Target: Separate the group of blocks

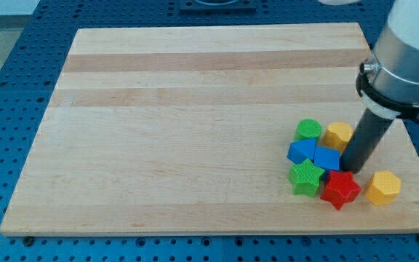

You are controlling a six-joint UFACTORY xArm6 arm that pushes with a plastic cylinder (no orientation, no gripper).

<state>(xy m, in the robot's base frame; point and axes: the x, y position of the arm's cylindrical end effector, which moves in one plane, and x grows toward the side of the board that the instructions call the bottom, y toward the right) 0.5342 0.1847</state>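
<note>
The blocks sit bunched at the board's lower right. A green cylinder (309,130) and a yellow block (338,134) lie at the cluster's top. Two blue blocks (302,151) (327,159) touch below them. A green star (306,177) and a red star (340,189) lie at the bottom. A yellow hexagon (382,188) stands apart on the view's right. My tip (352,169) rests inside the cluster, against the right blue block and just above the red star. A red block seen earlier is hidden behind the rod.
The wooden board (195,109) lies on a blue perforated table (6,87). The arm's grey body (406,51) hangs over the board's right edge.
</note>
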